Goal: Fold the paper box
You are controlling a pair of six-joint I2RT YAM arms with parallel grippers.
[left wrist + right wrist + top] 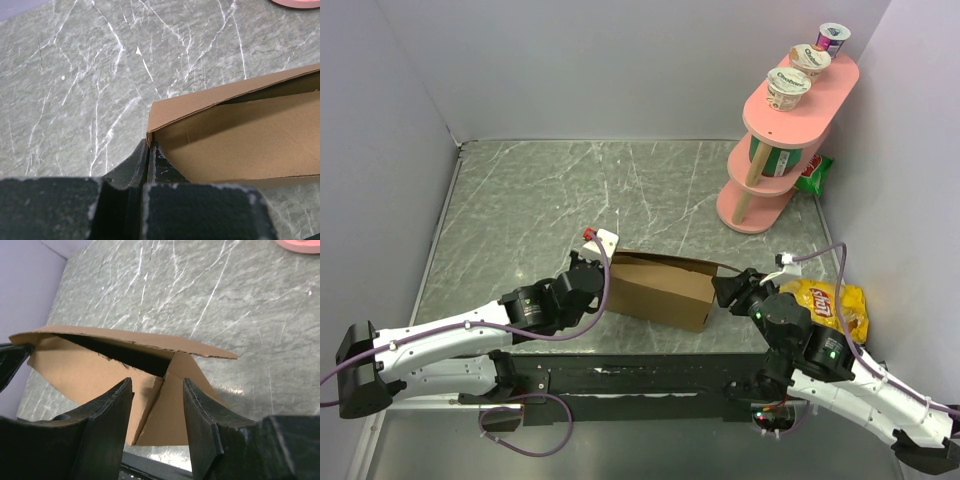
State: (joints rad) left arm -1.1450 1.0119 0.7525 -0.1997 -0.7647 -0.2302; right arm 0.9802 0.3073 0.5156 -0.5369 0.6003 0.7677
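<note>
The paper box (660, 290) is plain brown cardboard, partly folded up, held up above the table near its front edge between my two arms. Its long walls stand up and its top is open. My left gripper (592, 268) is at the box's left end. In the left wrist view the gripper (149, 147) is shut on the corner edge of the box (240, 145), with the cardboard pinched between the fingertips. My right gripper (722, 290) is at the right end. In the right wrist view it (157, 385) stands open, its fingers on either side of the creased end flap (172, 410), apart from it.
A pink three-tier shelf (775, 190) stands at the back right with three yogurt cups (788, 88) on top. A green packet (813, 172) lies beside it. A yellow chips bag (830, 305) lies close behind my right arm. Walls close in on the left, back and right.
</note>
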